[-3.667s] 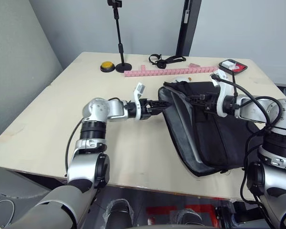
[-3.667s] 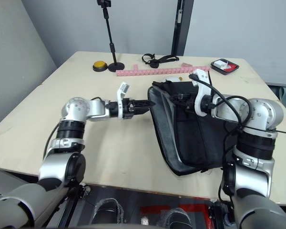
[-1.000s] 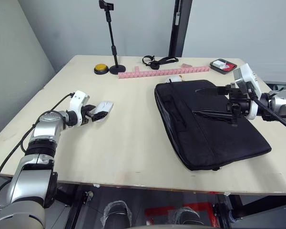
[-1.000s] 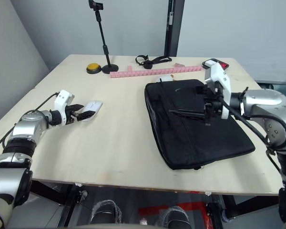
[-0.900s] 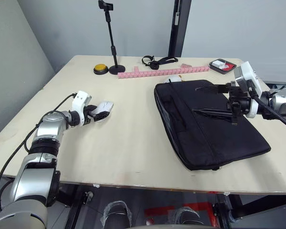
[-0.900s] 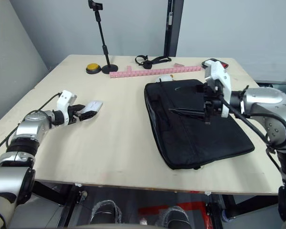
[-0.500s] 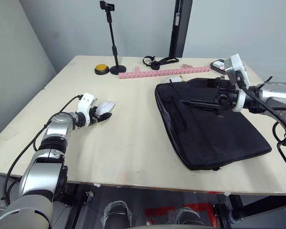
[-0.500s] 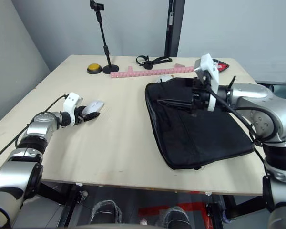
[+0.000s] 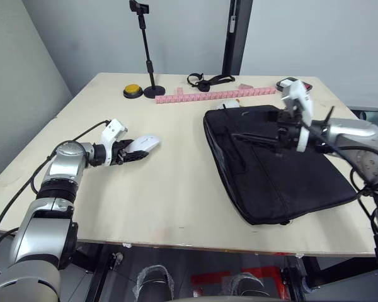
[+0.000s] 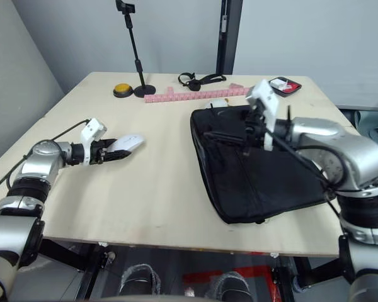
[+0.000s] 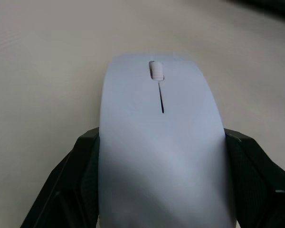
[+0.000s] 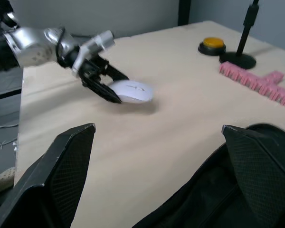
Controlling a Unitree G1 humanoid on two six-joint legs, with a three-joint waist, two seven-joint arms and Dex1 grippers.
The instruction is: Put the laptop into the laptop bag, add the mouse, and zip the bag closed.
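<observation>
The white mouse [image 9: 143, 144] is on the left half of the table, and my left gripper [image 9: 132, 151] is shut on it. In the left wrist view the mouse [image 11: 161, 142] sits between both black fingers [image 11: 80, 161], scroll wheel pointing away. It seems to hover just above the tabletop. The black laptop bag [image 9: 283, 176] lies flat on the right half. Above its far end my right gripper [image 9: 255, 138] stands open, holding nothing. The right wrist view looks past its spread fingers [image 12: 61, 161] to the mouse [image 12: 130, 91]. The laptop is hidden.
Along the far edge stand a black phone stand [image 9: 154, 91], a yellow button [image 9: 132, 90], a pink strip [image 9: 208, 94], a black strap [image 9: 209, 80] and a red tray [image 9: 288, 83]. A small white thing [image 9: 232, 104] lies just behind the bag. Bare table [image 9: 176, 182] separates the mouse from the bag.
My left gripper has closed on the mouse and carried it a little right, toward the bag. My right gripper has swung left over the bag's far end.
</observation>
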